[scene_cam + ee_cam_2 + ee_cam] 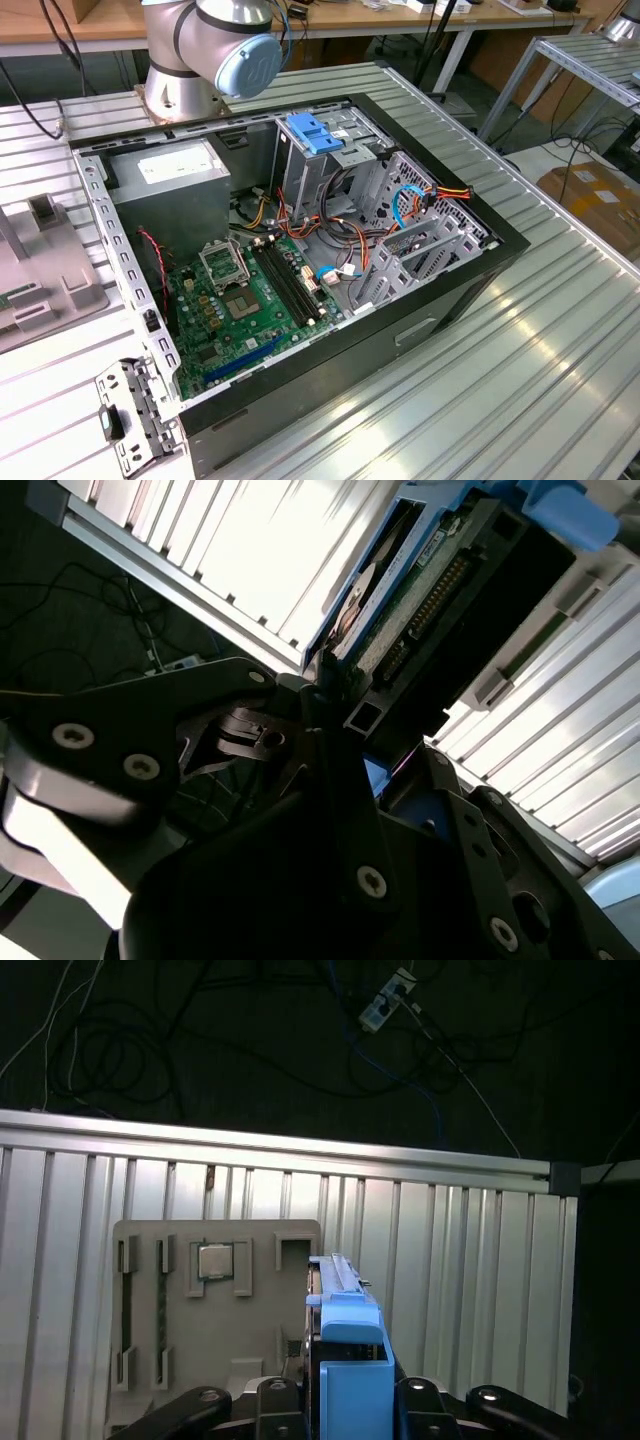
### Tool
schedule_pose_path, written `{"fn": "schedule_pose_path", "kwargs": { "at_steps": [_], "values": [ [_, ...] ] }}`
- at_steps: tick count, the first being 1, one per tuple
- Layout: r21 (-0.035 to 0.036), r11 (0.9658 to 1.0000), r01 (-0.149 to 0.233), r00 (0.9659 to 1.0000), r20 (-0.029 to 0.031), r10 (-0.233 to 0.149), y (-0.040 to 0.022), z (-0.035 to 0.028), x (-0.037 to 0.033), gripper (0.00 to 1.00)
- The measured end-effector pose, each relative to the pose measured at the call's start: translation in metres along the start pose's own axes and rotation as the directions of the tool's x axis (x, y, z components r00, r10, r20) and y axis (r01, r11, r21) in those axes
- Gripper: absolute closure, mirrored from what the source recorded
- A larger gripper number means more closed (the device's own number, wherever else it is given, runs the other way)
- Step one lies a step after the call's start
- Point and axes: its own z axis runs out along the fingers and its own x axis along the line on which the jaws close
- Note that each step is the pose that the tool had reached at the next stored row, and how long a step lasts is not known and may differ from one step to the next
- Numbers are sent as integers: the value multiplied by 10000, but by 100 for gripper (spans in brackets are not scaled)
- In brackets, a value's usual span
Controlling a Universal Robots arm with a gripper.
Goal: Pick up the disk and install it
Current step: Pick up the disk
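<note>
In both wrist views my gripper (350, 1405) is shut on the disk (345, 1345), a flat drive edged by blue plastic rails and held on edge between the black fingers (285, 1400). The second wrist view shows the disk's (420, 590) green circuit-board underside and connector, with the gripper (345, 705) clamped at its near end. Beneath the disk lies a grey holder tray (215, 1360) on the ribbed metal table; I cannot tell whether the disk touches it. The open computer case (300, 250) lies on its side in the exterior view.
A light-blue latch piece (315, 133) sits on the drive cage at the back of the case. A grey power-supply box (175, 185), a green motherboard (240, 300) and loose cables (420, 200) fill the case. The arm's base (200, 50) stands behind it. The tray holds a processor chip (214, 1260).
</note>
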Motion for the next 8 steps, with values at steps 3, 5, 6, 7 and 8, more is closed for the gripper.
{"fn": "schedule_pose_path", "kwargs": {
  "at_steps": [3,5,6,7,8],
  "values": [
    [2,10000,1,10000,13,-1,2,-44,-4,63],
    [1,10000,2,10000,19,-2,3,-67,-6,63],
    [2,10000,2,10000,21,-2,3,-75,-7,63],
    [2,10000,2,10000,24,-2,4,-84,-8,63],
    [2,10000,2,10000,30,-2,5,-100,-9,63]
  ]
}}
